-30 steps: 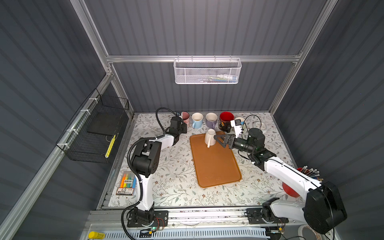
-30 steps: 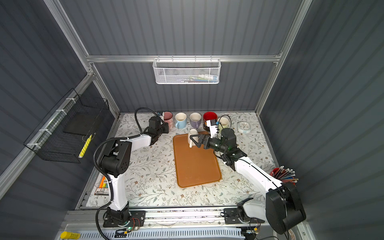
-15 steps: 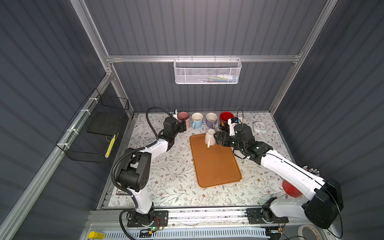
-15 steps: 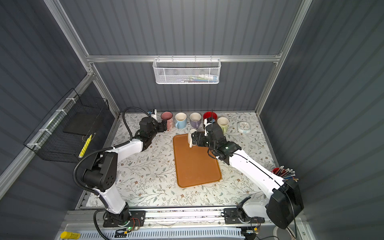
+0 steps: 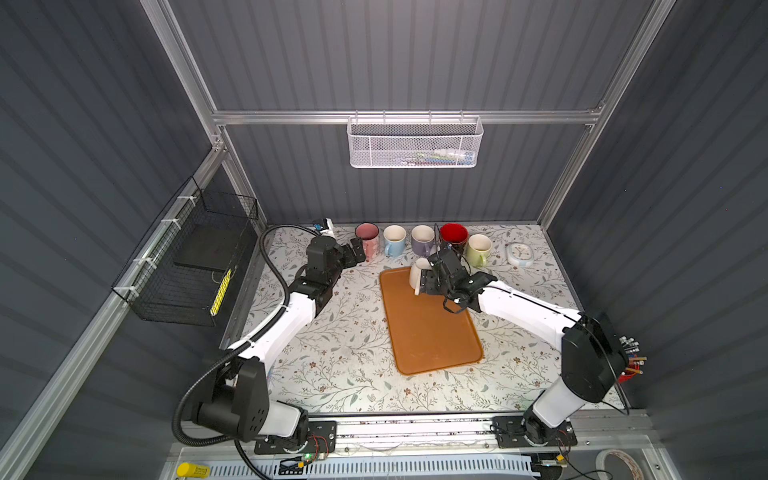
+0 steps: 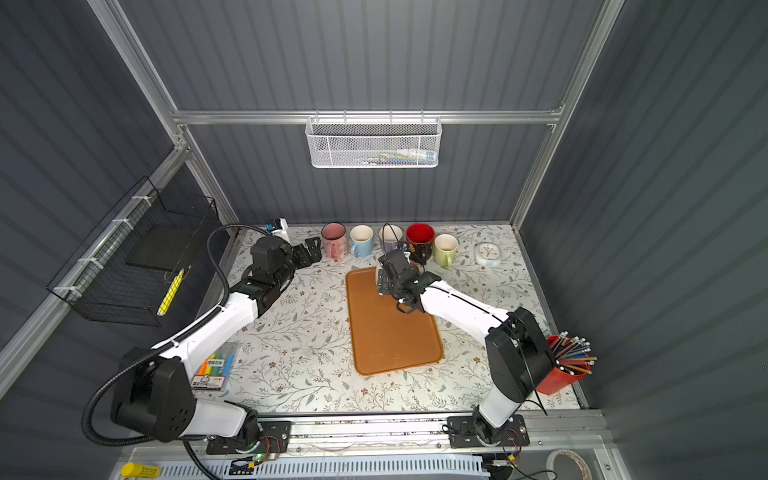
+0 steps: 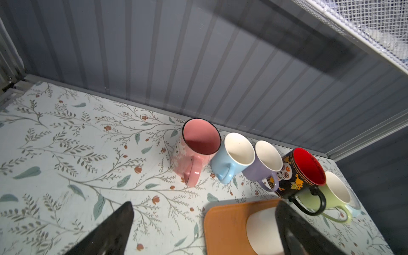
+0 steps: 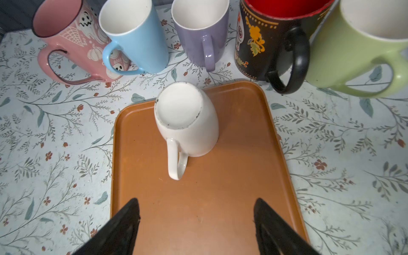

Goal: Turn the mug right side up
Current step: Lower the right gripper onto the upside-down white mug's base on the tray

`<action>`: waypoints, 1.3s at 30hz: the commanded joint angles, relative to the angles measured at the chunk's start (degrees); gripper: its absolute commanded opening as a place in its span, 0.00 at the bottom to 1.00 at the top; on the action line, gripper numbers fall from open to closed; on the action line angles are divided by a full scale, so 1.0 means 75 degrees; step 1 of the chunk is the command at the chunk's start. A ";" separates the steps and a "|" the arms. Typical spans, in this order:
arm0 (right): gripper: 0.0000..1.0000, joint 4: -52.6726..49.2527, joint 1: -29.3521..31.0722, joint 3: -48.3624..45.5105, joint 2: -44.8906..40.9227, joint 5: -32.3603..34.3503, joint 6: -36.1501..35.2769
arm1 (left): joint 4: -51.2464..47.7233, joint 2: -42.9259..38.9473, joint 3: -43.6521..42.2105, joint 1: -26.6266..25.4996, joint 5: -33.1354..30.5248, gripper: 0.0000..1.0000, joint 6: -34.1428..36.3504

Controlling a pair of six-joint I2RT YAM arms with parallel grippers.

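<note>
Your target, the white mug [image 8: 187, 123], stands upside down, base up, at the far end of the orange tray [image 8: 209, 198], close to the tray's back lip; its handle points back toward your right gripper [image 8: 196, 203]. That claw is spread wide and holds nothing; the wrist view shows both fingers short of the mug, with bare tray between them. Your left gripper [image 7: 204, 206] is likewise wide open and empty, held high and well short of the pink mug [image 7: 198, 150] at the end of the row of upright mugs [image 8: 198, 33] behind the tray.

The handle is the first hazard; come in straight and a finger is likely to land on it rather than on the wall, so the mug twists as you close. The glazed body seems to narrow toward the base; a pinch placed high could squeeze it out and topple it. The purple mug [image 8: 271, 44] looks nearest in the row; swinging the white mug over without lifting it clear could knock it. Keep the rim above the tray's lip while turning; catching it would lever the mug loose.
</note>
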 commanded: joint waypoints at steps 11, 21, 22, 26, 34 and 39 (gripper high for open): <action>0.78 -0.0564 -0.0050 0.1675 0.1731 -0.0098 0.0360 | -0.1060 -0.1672 -0.1030 -0.0044 0.1308 1.00 -0.0944; 0.63 -0.0518 -0.0270 0.1707 0.2376 -0.0132 0.0619 | -0.0953 -0.1831 -0.1315 -0.0068 0.1498 1.00 -0.0957; 0.61 -0.0518 -0.0282 0.1683 0.2389 -0.0144 0.0611 | -0.0855 -0.1790 -0.1355 -0.0069 0.1548 1.00 -0.0946; 0.45 -0.0340 -0.0416 0.1354 0.2361 -0.0320 0.0631 | -0.0503 -0.1622 -0.1467 -0.0068 0.1738 1.00 -0.0982; 0.37 -0.0260 -0.0531 0.1278 0.2272 -0.0571 0.0305 | -0.0251 -0.1365 -0.1487 -0.0092 0.1914 1.00 -0.1075; 0.37 -0.0359 -0.0587 0.1398 0.2328 -0.0756 0.0056 | -0.0239 -0.1291 -0.1468 -0.0091 0.1886 1.00 -0.1015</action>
